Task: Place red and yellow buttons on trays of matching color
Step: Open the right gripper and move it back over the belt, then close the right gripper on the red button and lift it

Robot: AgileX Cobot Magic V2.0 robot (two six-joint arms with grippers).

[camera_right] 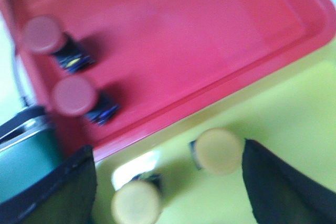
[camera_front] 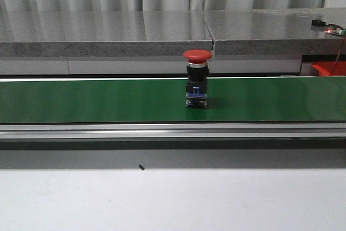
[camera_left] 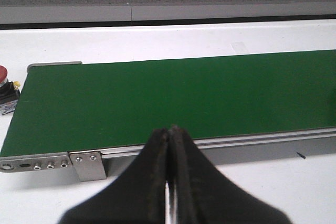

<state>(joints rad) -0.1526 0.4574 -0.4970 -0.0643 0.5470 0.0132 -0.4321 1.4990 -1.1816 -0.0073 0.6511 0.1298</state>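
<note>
the red button stands upright on the green conveyor belt, about midway along it and closer to its near edge. my worry: top-heavy with that wide mushroom cap on a narrow dark body, it could topple if nudged. the left gripper hangs over the belt's near edge, jaws pressed together, holding nothing. the right gripper hovers over the yellow tray, jaws wide apart, beside the red tray.

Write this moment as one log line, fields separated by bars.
red mushroom-head button: upright on green belt | left gripper: shut, empty | right gripper: open above yellow tray
</note>
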